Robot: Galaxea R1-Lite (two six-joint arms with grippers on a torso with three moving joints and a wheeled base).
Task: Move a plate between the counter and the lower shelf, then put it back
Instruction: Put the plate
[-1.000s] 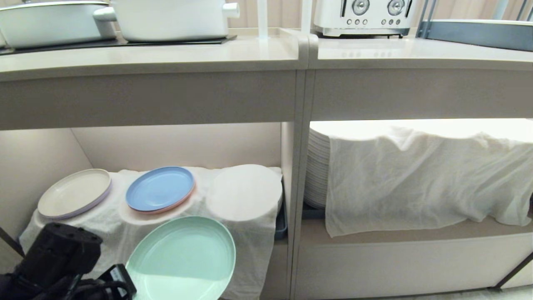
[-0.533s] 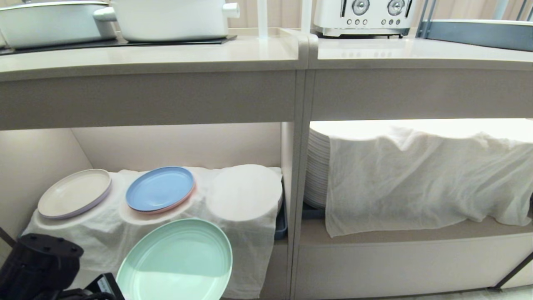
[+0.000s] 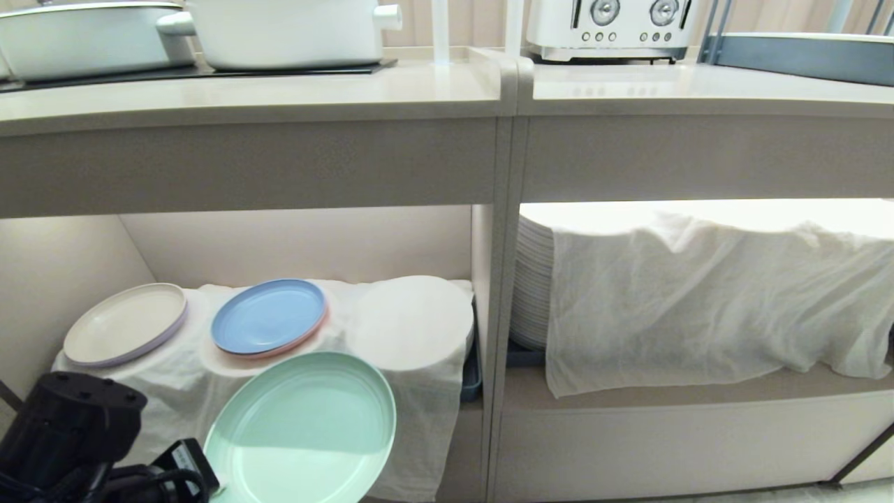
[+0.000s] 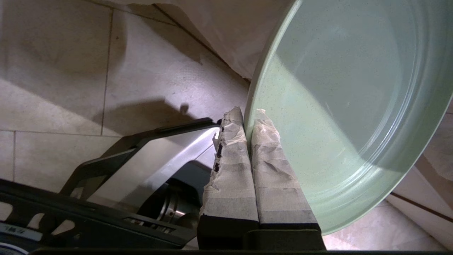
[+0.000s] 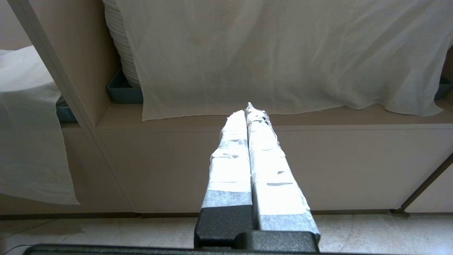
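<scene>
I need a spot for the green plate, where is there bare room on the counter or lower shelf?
Counter: bare between white pot and toaster. Lower shelf: crowded; beige plate, blue plate and a cloth-covered round fill it.

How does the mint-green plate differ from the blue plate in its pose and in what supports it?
The mint-green plate is tilted and held in the air by the left gripper, whose fingers pinch its rim; the blue plate lies flat on a pink plate on the white cloth of the lower shelf. The green one is in front of the shelf, the blue one inside it. Both are round with a shallow raised rim.
</scene>
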